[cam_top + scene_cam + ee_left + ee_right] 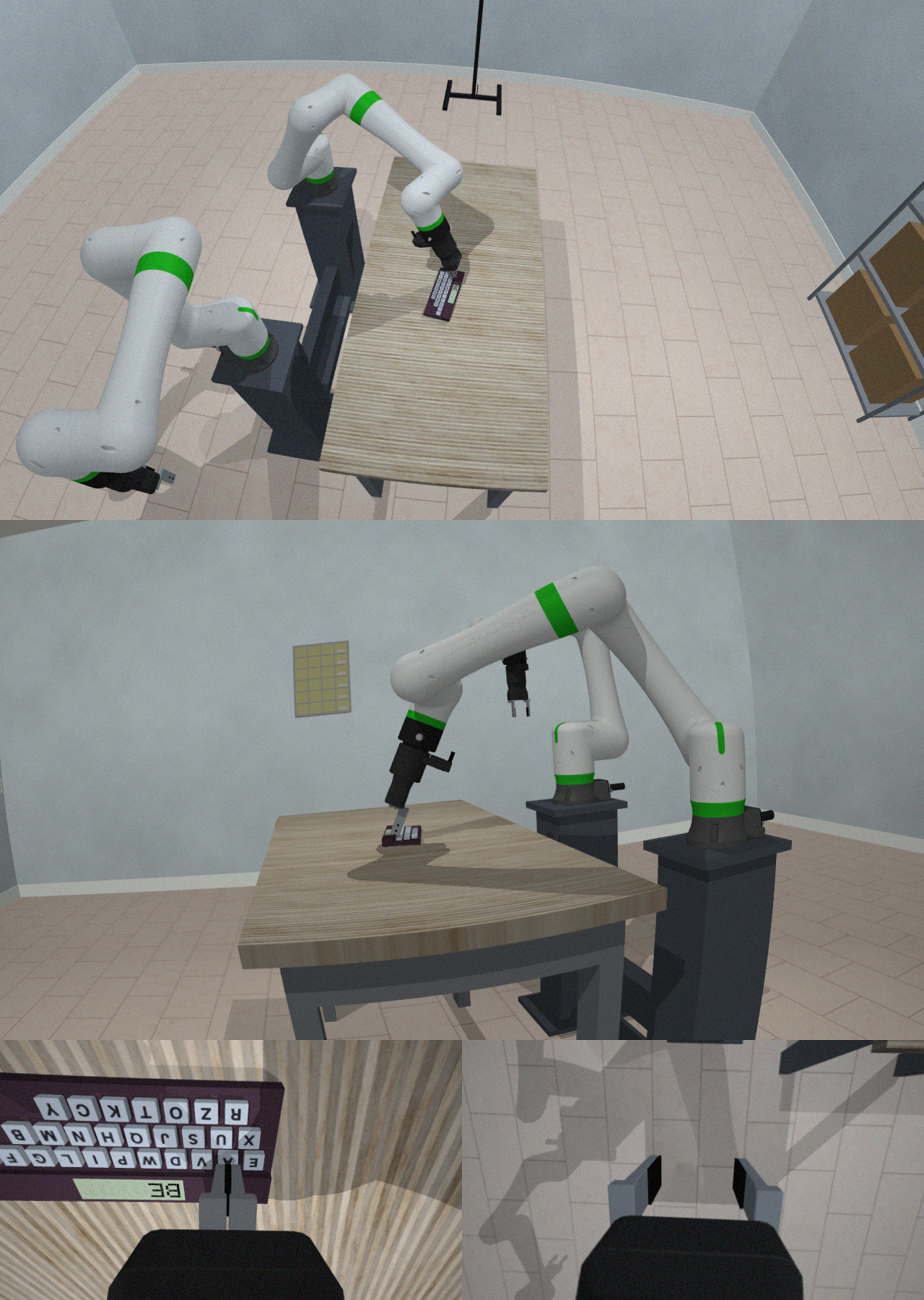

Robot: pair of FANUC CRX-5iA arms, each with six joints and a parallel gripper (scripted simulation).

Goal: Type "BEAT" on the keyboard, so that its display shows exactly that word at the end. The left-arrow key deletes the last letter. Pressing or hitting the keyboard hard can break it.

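From the top view, I have the keyboard [437,315] [401,841] [268,1112] on the table [445,401] [362,908], a slim dark plum slab set at a slant, with pale keys and a light green display [452,294] [108,1189] along one long side. My left gripper [453,274] [396,833] [227,1179] reaches down to one end of it. My right gripper [169,477] [520,711] [697,1171] is out past the table, over the floor [646,290] [678,1141].

In the exterior view, I see the keyboard end-on, lying flat, with the left gripper tilted and its tips at the keys.

On the left wrist view, the letters are upside down to me: square, light grey caps with black print, in three rows. The display reads "BE" in blocky black characters. My left gripper is fully closed with nothing in it, its tips over the A key [228,1156], between V and E; I can't tell whether they touch it.

Through the right wrist view, the right gripper is wide open, holding nothing, above shadowed tiles.
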